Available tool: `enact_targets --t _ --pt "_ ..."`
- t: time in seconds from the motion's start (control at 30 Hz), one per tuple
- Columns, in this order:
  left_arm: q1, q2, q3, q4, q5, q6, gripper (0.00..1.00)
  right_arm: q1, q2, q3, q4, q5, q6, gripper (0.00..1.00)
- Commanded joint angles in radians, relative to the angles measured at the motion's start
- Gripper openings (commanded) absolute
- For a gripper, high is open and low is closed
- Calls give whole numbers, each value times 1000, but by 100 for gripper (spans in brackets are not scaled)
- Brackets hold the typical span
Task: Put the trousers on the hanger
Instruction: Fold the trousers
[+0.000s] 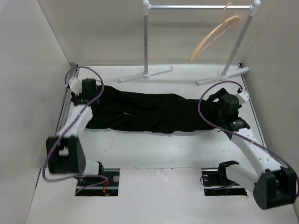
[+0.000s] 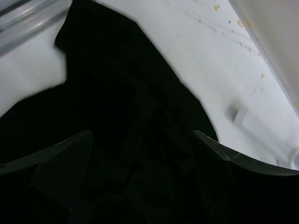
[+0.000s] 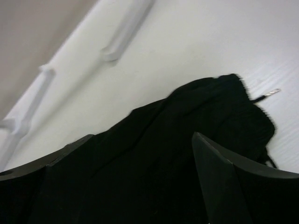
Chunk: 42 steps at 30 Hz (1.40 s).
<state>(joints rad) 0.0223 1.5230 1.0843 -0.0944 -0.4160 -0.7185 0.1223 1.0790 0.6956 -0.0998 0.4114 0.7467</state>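
The black trousers (image 1: pixel 149 112) lie crumpled lengthwise across the white table, stretching from one arm to the other. My left gripper (image 1: pixel 88 94) is at their left end; in the left wrist view (image 2: pixel 142 140) its fingers stand wide apart over the dark cloth (image 2: pixel 126 102). My right gripper (image 1: pixel 216 106) is at their right end, and it (image 3: pixel 141 140) is open too, with the black fabric (image 3: pixel 187 121) lying under and between the fingers. The tan wooden hanger (image 1: pixel 212 37) hangs tilted on the rail at the back right, apart from both grippers.
The grey metal rail (image 1: pixel 201 6) with white joints stands at the back on two posts with flat feet (image 1: pixel 145 74) (image 1: pixel 223 75). White walls close in left, right and behind. Bare table (image 1: pixel 154 149) lies in front of the trousers.
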Motion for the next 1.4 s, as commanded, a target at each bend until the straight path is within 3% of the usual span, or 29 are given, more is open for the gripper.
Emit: enact_targets --t 0.0,0.07,0.1,0.17,0.2,0.3,0.43,0.47,0.53,0.7,0.8,1.03,1.1,1.13,1.23,1.37 --pt "-81 -375 -241 87 -98 -120 80 111 -140 -71 72 78 -17 89" --pt "-110 -516 -398 75 -115 -183 75 183 -210 -141 57 116 -17 79" --pt "-110 -588 -469 46 -116 -202 66 207 -252 -175 42 128 -17 66" --pt "-75 -719 -565 -55 -98 -237 45 225 -345 -234 -18 145 -7 26" --pt "-51 -774 -599 -111 -75 -249 41 222 -390 -257 -52 145 9 17" --pt "9 -850 -687 -156 27 -279 45 198 -467 -297 -115 113 57 19" --pt "43 -732 -739 -65 138 -294 67 187 -461 -321 -130 101 94 64" --pt "44 -694 -747 -27 146 -295 69 178 -450 -327 -132 109 97 69" --pt "47 -614 -758 46 157 -299 69 156 -432 -338 -132 107 102 70" --pt "35 -469 -748 185 157 -314 60 125 -383 -360 -112 84 132 62" --pt "40 -382 -736 261 148 -314 43 121 -286 -346 -55 67 128 54" --pt "52 -257 -693 413 160 -315 8 98 -96 -252 81 50 68 20" --pt "52 -329 -682 404 142 -315 1 92 -71 -228 72 46 60 5" --pt "52 -372 -682 395 135 -314 0 96 -86 -226 63 47 63 2" --pt "51 -614 -672 264 54 -296 0 130 -224 -251 2 87 66 0" --pt "55 -920 -615 41 -53 -271 0 185 -529 -268 -211 130 82 0"
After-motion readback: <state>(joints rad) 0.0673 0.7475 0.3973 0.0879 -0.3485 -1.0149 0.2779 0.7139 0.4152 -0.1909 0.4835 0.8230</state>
